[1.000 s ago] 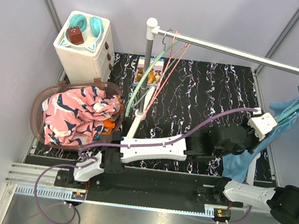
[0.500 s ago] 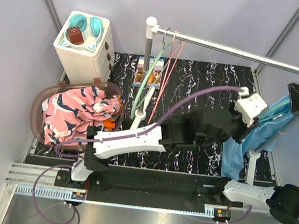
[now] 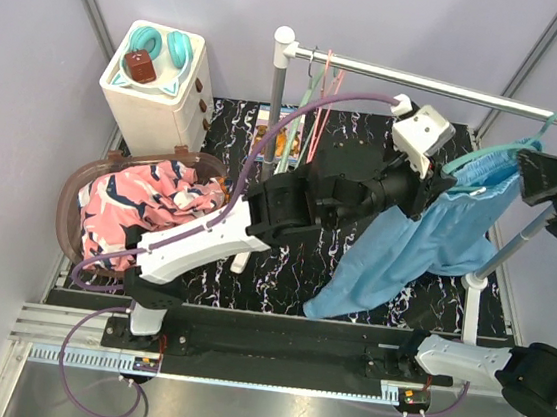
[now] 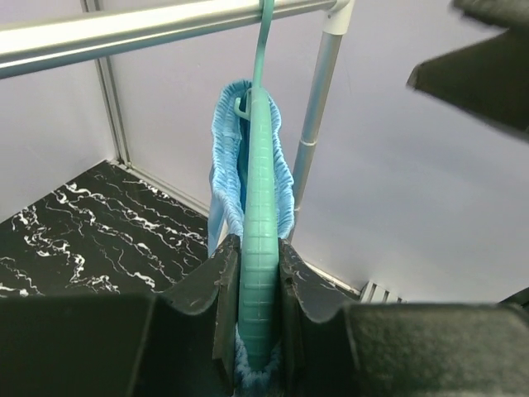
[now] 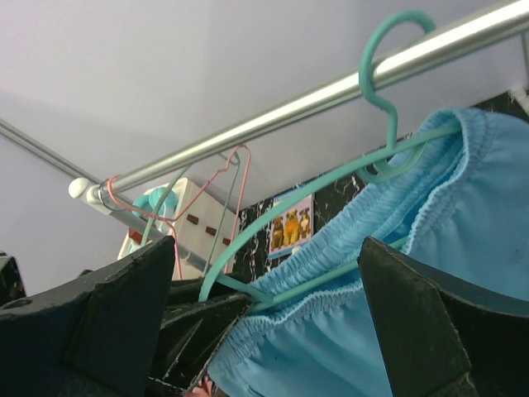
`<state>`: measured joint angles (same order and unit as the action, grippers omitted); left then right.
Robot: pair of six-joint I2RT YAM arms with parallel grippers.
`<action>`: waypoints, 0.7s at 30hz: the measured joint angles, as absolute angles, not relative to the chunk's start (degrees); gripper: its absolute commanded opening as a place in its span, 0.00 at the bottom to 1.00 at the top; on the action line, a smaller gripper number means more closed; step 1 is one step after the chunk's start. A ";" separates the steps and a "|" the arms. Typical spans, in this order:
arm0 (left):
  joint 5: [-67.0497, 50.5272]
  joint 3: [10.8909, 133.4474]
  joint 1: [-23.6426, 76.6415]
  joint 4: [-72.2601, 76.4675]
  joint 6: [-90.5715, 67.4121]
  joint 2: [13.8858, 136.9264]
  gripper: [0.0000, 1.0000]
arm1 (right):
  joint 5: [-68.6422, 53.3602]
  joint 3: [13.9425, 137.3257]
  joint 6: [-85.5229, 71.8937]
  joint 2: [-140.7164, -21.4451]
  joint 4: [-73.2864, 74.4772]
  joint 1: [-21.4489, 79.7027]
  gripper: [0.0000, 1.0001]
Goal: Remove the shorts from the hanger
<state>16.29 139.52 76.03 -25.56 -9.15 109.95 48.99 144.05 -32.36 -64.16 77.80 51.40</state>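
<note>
1. Far left, the basket (image 3: 67, 207) already holds the pink shorts (image 3: 142, 211), with an orange pair (image 3: 207, 231) peeking out beside them. Two down.
2. Two bare hangers (image 3: 323, 83) dangle at the rail's (image 3: 424, 82) left end.
3. Big move in the middle: the left gripper (image 4: 259, 273) has swung up higher and is clamped tight on the teal hanger's (image 4: 259, 165) end.
4. The light blue shorts (image 3: 415, 244), bunched at the far right a second ago, now hang spread over the table, waistband around the hanger.
5. The right gripper (image 5: 266, 248) straddles the hanger, fingers wide, gripping nothing. It looks set to pull the last pair off.
</note>
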 measured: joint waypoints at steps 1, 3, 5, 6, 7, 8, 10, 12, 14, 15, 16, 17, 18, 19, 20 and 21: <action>16.01 139.98 75.75 -26.06 -9.52 109.93 0.00 | 48.99 142.58 -33.69 -63.99 77.78 51.40 1.00; 15.31 140.16 75.09 -26.74 -10.24 109.56 0.00 | 48.86 139.61 -35.81 -63.75 77.89 51.40 1.00; 14.63 140.16 74.41 -27.33 -10.96 109.08 0.00 | 48.60 137.12 -37.54 -63.77 77.95 51.40 1.00; 14.13 140.16 74.06 -27.38 -11.27 108.79 0.00 | 48.38 136.22 -38.13 -63.79 77.97 51.40 1.00; 13.47 140.16 73.69 -27.31 -11.79 108.47 0.00 | 48.27 135.66 -38.63 -63.83 78.08 51.40 1.00; 12.69 140.16 73.34 -27.29 -12.32 108.12 0.00 | 48.27 135.39 -39.03 -63.88 78.17 51.40 1.00; 11.22 140.16 72.77 -26.65 -13.47 107.50 0.00 | 48.31 135.39 -39.68 -63.90 78.32 51.40 1.00; 9.54 140.16 72.38 -25.74 -14.52 107.00 0.00 | 48.53 136.33 -40.95 -64.05 78.39 51.40 1.00; 8.23 140.16 72.25 -24.73 -15.42 106.45 0.00 | 48.97 137.14 -42.63 -64.10 78.32 51.40 1.00; 7.70 140.16 72.18 -24.27 -15.75 106.17 0.00 | 49.25 137.25 -43.64 -64.01 78.26 51.40 1.00; 7.42 140.16 72.14 -23.92 -15.97 105.89 0.00 | 49.71 137.14 -44.77 -63.81 78.28 51.40 1.00; 7.07 140.16 72.12 -23.53 -16.05 105.49 0.00 | 50.13 136.59 -45.69 -63.44 78.11 51.40 1.00; 6.76 140.16 72.10 -23.07 -16.10 105.16 0.00 | 50.28 135.41 -46.57 -62.78 78.00 51.40 1.00; 6.39 140.16 72.07 -22.41 -16.10 104.81 0.00 | 50.35 134.13 -47.20 -61.98 78.02 51.40 1.00; 6.11 140.16 71.92 -21.85 -16.10 104.47 0.00 | 50.37 132.73 -47.81 -61.10 78.04 51.40 1.00; 5.80 140.22 71.72 -21.37 -16.14 104.16 0.00 | 50.37 131.48 -48.34 -60.18 78.19 51.40 1.00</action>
